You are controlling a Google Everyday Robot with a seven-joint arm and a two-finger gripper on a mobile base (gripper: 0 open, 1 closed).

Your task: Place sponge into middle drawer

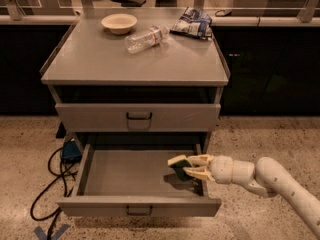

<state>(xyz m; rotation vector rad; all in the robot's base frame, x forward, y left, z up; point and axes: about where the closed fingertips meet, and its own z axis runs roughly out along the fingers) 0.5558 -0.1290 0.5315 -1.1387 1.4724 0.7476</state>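
Observation:
The middle drawer (125,171) is pulled open at the bottom of the grey cabinet, its flat floor showing and its slim front panel (138,206) facing me. My gripper (189,166) reaches in from the right over the drawer's right half. It is shut on the sponge (178,167), whose pale yellow foam faces up with the dark green face below. The sponge hangs a little above the drawer floor and casts a shadow on it.
Above the open drawer is a closed drawer with a taller front (138,117). On the cabinet top (100,59) lie a white bowl (119,22), a plastic bottle (146,38) and a blue-and-white snack bag (192,22). Black cables (50,184) and a blue plug lie on the floor at the left.

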